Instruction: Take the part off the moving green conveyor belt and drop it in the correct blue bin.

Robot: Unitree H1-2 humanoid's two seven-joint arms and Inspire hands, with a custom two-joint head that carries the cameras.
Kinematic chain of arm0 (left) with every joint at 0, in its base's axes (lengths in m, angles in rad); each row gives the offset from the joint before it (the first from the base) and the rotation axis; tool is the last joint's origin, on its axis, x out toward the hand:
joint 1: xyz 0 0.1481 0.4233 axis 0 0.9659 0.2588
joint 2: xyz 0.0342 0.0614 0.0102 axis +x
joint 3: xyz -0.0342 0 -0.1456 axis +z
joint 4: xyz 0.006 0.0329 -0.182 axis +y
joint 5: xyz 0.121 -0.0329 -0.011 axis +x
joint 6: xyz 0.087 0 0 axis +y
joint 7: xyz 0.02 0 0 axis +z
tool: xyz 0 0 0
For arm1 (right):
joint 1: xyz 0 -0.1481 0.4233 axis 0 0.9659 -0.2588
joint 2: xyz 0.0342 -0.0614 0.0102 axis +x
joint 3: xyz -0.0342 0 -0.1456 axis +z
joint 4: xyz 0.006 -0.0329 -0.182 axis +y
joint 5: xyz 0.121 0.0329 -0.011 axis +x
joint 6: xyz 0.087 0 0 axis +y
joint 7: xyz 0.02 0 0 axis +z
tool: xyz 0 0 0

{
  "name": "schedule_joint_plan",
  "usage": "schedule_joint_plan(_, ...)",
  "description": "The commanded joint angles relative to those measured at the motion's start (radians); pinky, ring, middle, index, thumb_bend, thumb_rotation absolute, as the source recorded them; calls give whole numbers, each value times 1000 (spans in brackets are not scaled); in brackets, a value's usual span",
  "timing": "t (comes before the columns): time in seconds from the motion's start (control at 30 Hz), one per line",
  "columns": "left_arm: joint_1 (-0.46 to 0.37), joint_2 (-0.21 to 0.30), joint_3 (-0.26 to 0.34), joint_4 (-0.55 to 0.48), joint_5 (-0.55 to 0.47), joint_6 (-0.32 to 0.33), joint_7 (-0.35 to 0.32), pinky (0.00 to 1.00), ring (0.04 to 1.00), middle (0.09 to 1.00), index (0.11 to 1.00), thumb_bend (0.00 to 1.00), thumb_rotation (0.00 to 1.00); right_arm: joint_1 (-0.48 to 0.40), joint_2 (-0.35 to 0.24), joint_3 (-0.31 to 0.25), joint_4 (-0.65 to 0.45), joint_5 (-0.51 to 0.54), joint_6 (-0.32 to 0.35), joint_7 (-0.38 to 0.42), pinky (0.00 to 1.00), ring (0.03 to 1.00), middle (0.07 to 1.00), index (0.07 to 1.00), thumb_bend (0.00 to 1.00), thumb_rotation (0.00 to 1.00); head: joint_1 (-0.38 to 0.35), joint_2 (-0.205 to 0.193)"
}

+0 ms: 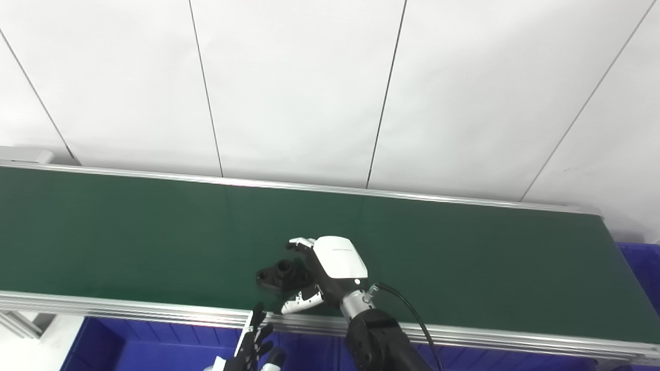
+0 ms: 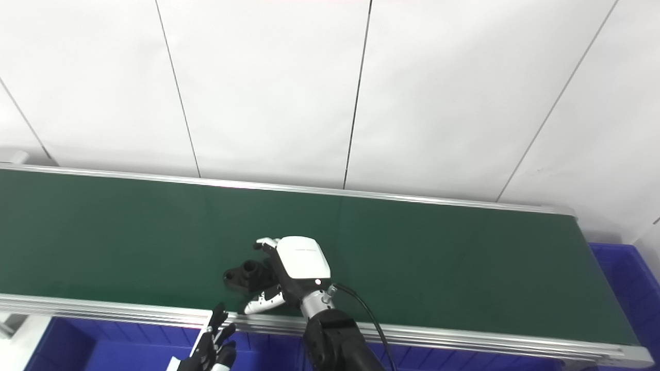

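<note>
A black part (image 1: 278,273) with a round socket on top lies on the green conveyor belt (image 1: 154,242), close to its near rail. My right hand (image 1: 330,265) sits just right of the part, open. Its fingers (image 1: 301,242) curl past the part's far side and its thumb (image 1: 304,301) reaches along the near side. Neither visibly presses on the part, whose right end is hidden under the palm. My left hand (image 1: 255,345) shows only at the bottom edge, below the rail, with dark fingers spread and pointing up. It holds nothing.
A blue bin (image 1: 154,345) lies below the belt's near rail (image 1: 129,306) at the bottom left. Another blue bin (image 1: 639,268) stands past the belt's right end. A white panelled wall rises behind the far rail.
</note>
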Motion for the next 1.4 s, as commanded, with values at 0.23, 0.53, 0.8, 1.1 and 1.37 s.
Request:
schedule_joint_plan(0.23,31,-84,-80,-54,1,-19,10,864,926,1000,1000,488,834,-22,-27,96,69,-73,23,0,201,269,384,546,639,138,7,15)
schedule_joint_plan(0.53,30,-84,-79,-59,-8,-17,7,832,911,996,1000,530,813,-27,-67,171,63,-165,152,174,218,332,410,524,521,0,1,23)
schedule_joint_plan(0.8,23,-83,-77,-56,0,-8,7,821,900,985,1000,527,808,-20,-74,165,59,-144,179,193,214,333,417,524,523,0,-7,23)
schedule_joint_plan(1.1,15,-83,-74,-51,-5,-11,6,819,895,976,1000,520,806,-34,-112,114,-67,-40,251,418,350,492,463,512,525,0,-30,30)
schedule_joint_plan(1.37,9,-76,-65,-57,-29,-5,-4,838,900,970,1000,531,820,-116,-213,118,-219,66,220,702,283,354,471,485,530,0,-64,47)
